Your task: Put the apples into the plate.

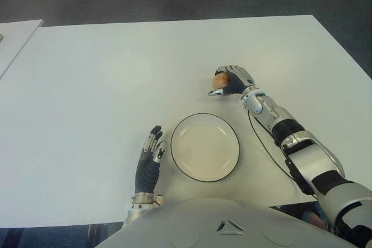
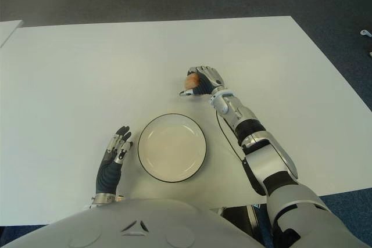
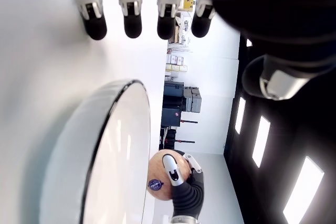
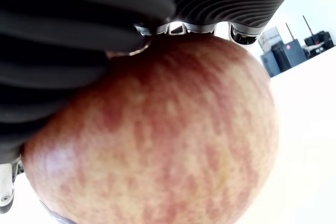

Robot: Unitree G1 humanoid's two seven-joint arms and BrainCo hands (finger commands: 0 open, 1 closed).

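Observation:
My right hand (image 1: 229,81) is curled around a red-yellow apple (image 1: 220,79), beyond the plate and slightly to its right. The right wrist view is filled by that apple (image 4: 157,140), pressed against the palm. A white plate (image 1: 204,146) with a dark rim lies on the table in front of me, with nothing on it. The left wrist view shows the plate's rim (image 3: 113,129) and, farther off, the apple (image 3: 160,182) in the right hand. My left hand (image 1: 149,158) shows just left of the plate with its fingers (image 3: 132,17) straight and holding nothing.
The white table (image 1: 104,85) stretches wide to the left and far side. A second white surface (image 1: 14,36) shows at the far left corner. A black cable (image 1: 267,149) runs along my right forearm.

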